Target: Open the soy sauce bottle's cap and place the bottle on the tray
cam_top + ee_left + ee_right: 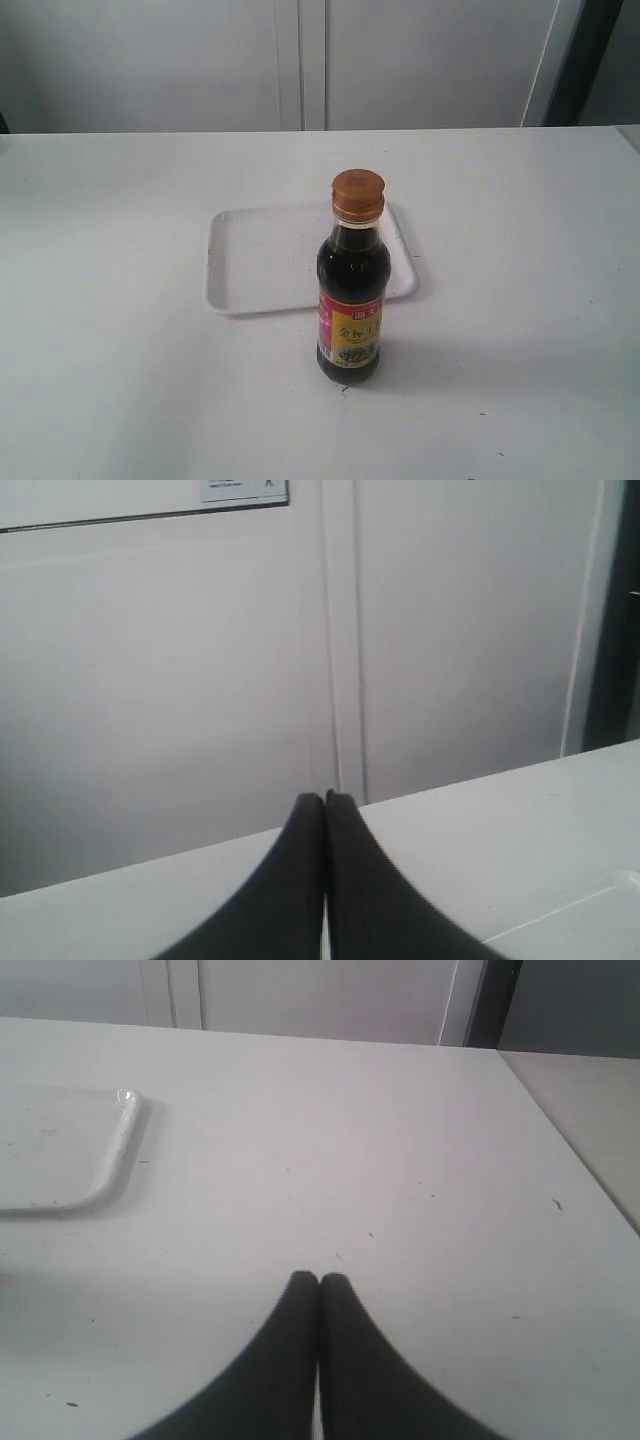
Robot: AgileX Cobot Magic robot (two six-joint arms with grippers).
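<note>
The soy sauce bottle [350, 300] stands upright on the white table, just in front of the tray's near right corner, dark liquid inside and a red-and-yellow label low on it. Its orange-brown cap [358, 193] sits closed on the neck. The white tray [250, 262] lies flat behind the bottle with nothing on it; a corner of the tray [115, 1155] shows in the right wrist view and a rim edge [590, 905] in the left wrist view. My left gripper [325, 798] and right gripper [319, 1279] are both shut on nothing. Neither arm appears in the exterior view.
The white table [120, 400] ends at a far edge before pale wall panels [300, 60]. Its right edge [570, 1160] shows in the right wrist view, with a second surface beyond it.
</note>
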